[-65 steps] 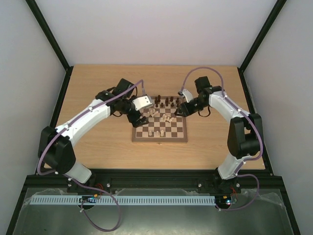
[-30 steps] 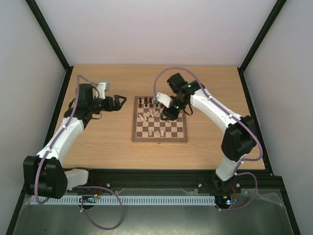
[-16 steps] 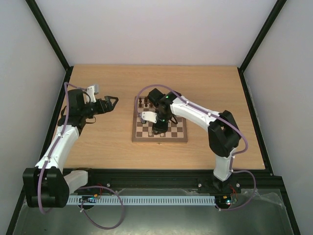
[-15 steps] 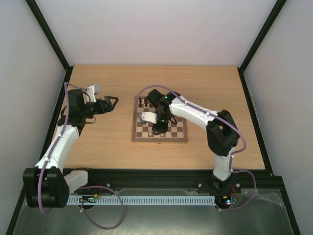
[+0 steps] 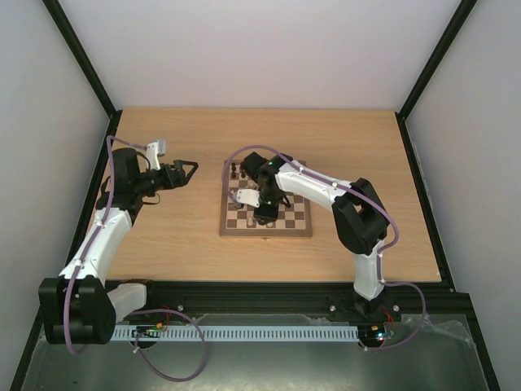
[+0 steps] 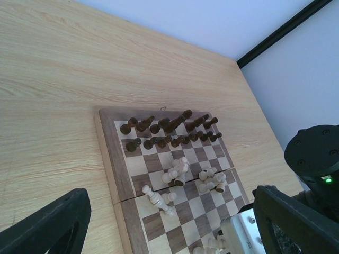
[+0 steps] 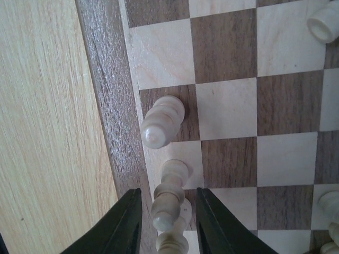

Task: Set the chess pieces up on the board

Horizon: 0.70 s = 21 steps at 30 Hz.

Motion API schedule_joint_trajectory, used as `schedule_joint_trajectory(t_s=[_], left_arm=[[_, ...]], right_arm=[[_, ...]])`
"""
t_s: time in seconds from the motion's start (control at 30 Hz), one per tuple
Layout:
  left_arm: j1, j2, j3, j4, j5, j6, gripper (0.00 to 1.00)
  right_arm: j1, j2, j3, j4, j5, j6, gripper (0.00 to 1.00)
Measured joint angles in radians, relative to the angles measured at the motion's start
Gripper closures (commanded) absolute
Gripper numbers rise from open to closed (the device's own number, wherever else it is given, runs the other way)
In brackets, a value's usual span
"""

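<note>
Right gripper (image 5: 260, 215) low over the board (image 5: 265, 234); left gripper (image 5: 186, 169) above the table (image 5: 342, 138), well left of the board.

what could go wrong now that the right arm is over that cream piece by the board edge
1. The right tool straddles a cream piece right beside the border of the board. A poor grip could flick it off onto the table.
2. A second cream piece sits on the next square, so lifting might knock it.
3. Heaped cream pieces lie mid-board, and a low carry may scatter them.
</note>
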<state>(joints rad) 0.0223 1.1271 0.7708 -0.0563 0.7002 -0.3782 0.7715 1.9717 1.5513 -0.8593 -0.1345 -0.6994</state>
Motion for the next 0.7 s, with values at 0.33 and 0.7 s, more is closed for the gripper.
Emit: schedule_joint_trajectory(t_s=[0.33,0.7], left_arm=[[0.001,0.009,0.000,0.014,0.003,-0.016,0.13],[0.005,0.010,-0.009,0.022,0.003,-0.024,0.13]], right_arm=[[0.001,0.011,0.017,0.002,0.006,0.033,0.91],[-0.007,0.005,0.097,0.004,0.045,0.059,0.92]])
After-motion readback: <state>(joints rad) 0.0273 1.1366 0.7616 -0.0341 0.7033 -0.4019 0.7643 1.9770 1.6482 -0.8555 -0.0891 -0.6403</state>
